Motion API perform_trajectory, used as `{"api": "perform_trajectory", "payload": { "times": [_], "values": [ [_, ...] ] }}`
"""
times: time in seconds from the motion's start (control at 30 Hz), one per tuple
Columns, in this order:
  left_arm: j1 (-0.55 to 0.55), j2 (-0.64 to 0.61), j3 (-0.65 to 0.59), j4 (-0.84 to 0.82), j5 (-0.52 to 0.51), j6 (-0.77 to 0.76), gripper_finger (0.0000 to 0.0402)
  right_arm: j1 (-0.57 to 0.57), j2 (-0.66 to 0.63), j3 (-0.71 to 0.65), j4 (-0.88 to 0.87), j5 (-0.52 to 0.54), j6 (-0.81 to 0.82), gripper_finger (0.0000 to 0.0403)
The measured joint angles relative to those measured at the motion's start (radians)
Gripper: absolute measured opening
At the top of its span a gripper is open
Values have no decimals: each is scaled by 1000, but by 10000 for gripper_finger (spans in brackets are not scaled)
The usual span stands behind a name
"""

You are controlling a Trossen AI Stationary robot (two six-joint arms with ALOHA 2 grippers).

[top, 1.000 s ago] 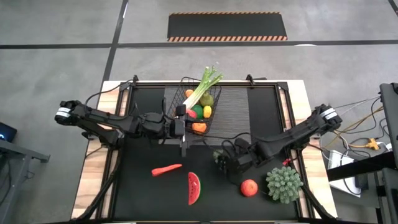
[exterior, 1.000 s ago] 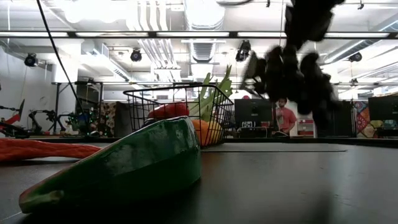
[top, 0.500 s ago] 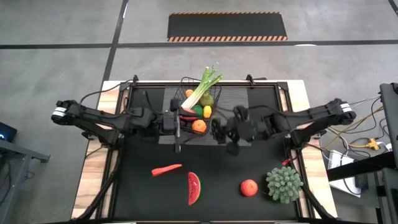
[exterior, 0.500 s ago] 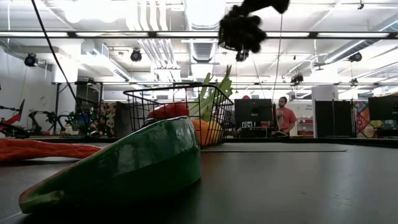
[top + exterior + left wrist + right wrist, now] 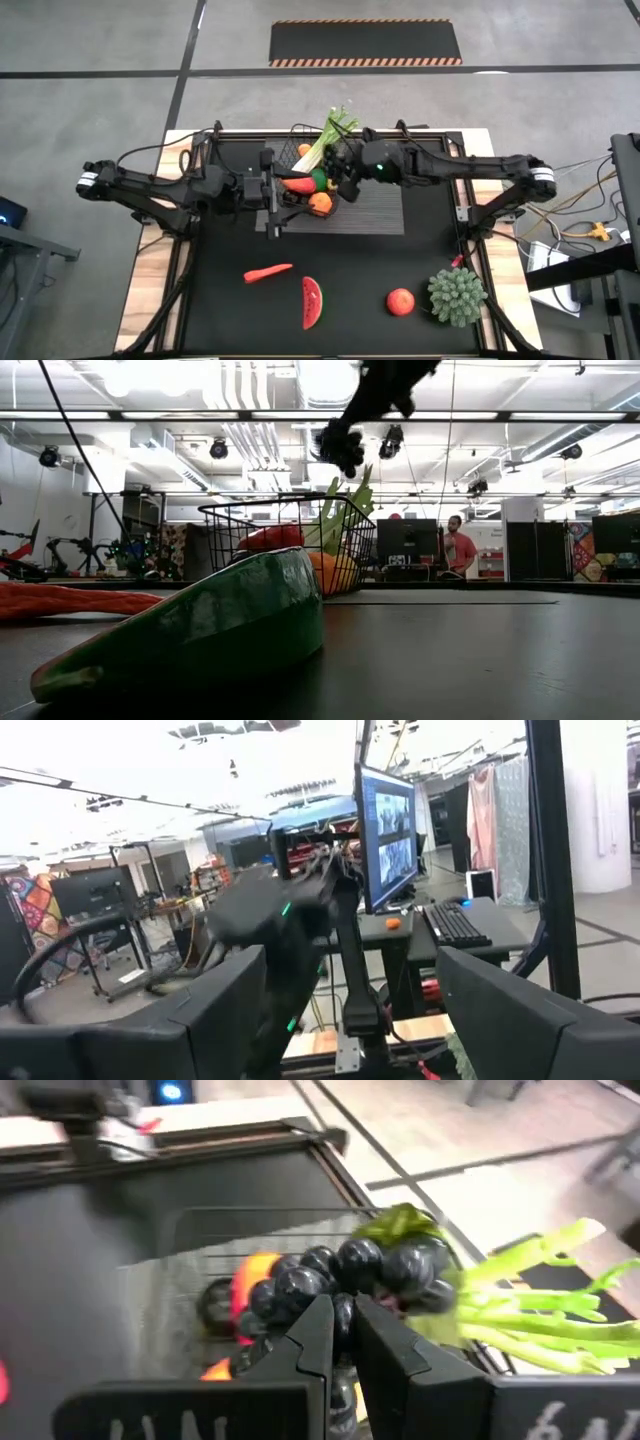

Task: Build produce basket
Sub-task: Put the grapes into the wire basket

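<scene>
Tabletop: the tabletop [image 5: 230, 300] is a black mat with light wood edges; a grey ribbed mat [image 5: 375, 205] lies at its far middle.
Room: grey floor with a black striped mat [image 5: 365, 43]; in the low view there are ceiling lights, monitors and a person [image 5: 460, 548] far behind.
Basket: the basket [image 5: 315, 185] is black wire mesh and stands on the ribbed mat's left part; it holds an orange [image 5: 320, 202], a red piece and a leek [image 5: 325, 145].
Leek direction: its long axis is tilted, with the green leaves pointing out over the far rim.
Loose produce: a carrot [image 5: 267, 272], a watermelon slice [image 5: 312, 302] and a red apple [image 5: 401, 301] lie on the near part; a green spiky ball [image 5: 457, 295] is beside the apple.
Right gripper: the right gripper [image 5: 343, 1332] is closed on the dark grapes [image 5: 340, 1280], above the basket.
Left gripper: the left gripper [image 5: 272, 195] has its fingers apart, just left of the basket, holding nothing.
</scene>
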Motion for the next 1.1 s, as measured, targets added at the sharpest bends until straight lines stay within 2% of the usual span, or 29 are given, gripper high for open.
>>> {"api": "perform_trajectory", "payload": {
  "times": [0.33,0.77,0.9,1.1],
  "values": [
    [0,-14,0,-3,-2,0,276,-134,177,0,37,-11,-2,24],
    [1,-14,-4,-13,-3,0,276,-155,288,6,39,-6,24,28],
    [1,-14,-14,-11,-7,0,276,-155,294,6,37,2,32,57],
    [1,-14,-29,-9,-26,-3,276,-155,286,6,36,20,37,125]
  ]
}}
